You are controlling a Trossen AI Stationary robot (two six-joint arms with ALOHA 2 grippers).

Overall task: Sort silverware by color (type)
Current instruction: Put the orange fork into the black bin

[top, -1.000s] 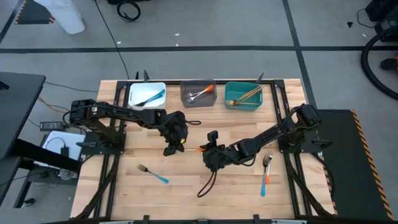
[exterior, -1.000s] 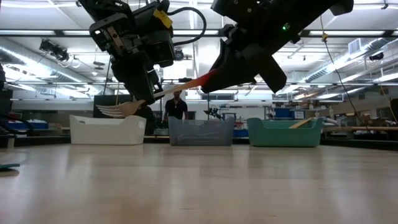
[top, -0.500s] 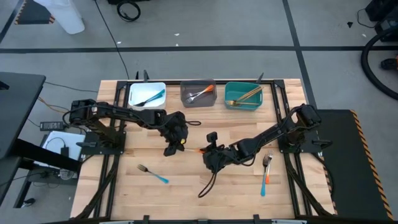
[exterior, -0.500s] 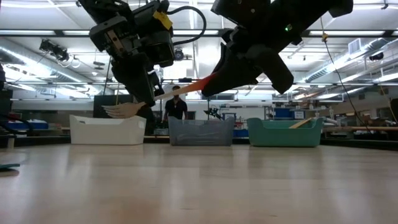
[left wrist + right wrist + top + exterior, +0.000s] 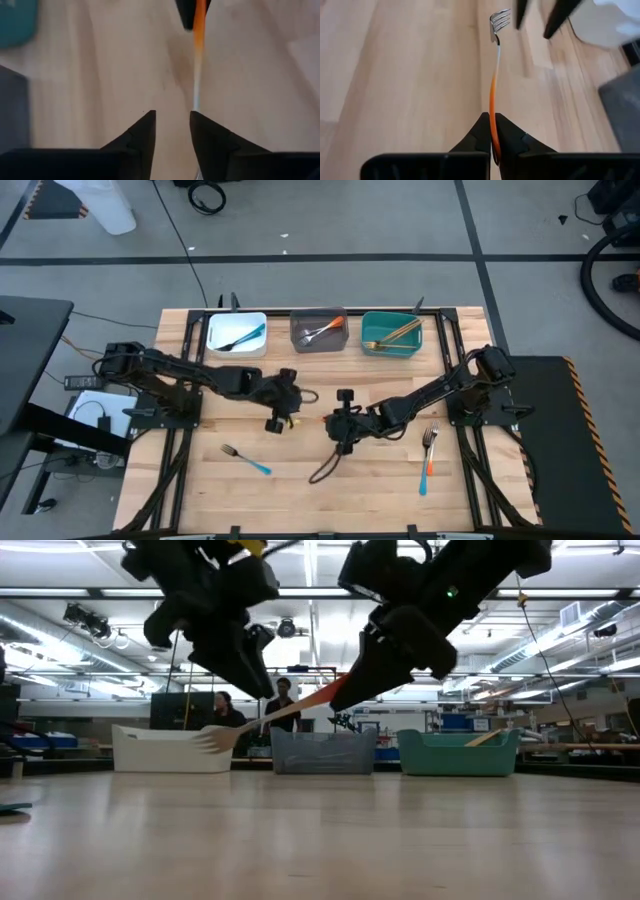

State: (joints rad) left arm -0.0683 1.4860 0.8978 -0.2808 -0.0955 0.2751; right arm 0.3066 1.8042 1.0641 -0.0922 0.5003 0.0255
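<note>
My right gripper [image 5: 493, 132] is shut on a fork with an orange handle [image 5: 270, 718] and holds it in the air over the middle of the table. Its silver head [image 5: 499, 20] points toward my left gripper [image 5: 172, 122]. That gripper is open and hangs just above and beside the head, with nothing between its fingers. In the high view the two grippers face each other, left [image 5: 288, 402] and right [image 5: 338, 423]. A blue-handled fork [image 5: 247, 459] lies flat on the table at the near left. Two more utensils [image 5: 429, 450] lie at the near right. My right gripper pinches the fork's orange handle [image 5: 494, 125] between its two fingers, near the handle's free end. The fingers come from the table's right, slanting down, and lie along the fork. The fork is lifted clear and slopes down to its head [image 5: 212, 737].
Three bins stand in a row at the far edge. The white bin [image 5: 222, 345] holds a blue utensil, the grey bin [image 5: 318, 344] an orange-handled one, and the teal bin [image 5: 391, 348] gold ones. People stand in the room beyond the table [image 5: 285, 705].
My left gripper has let go of the fork's head, risen a little and rolled its wrist. The fork stays in my right gripper, which has also rolled, and its head has dropped lower and swung toward the table's middle.
</note>
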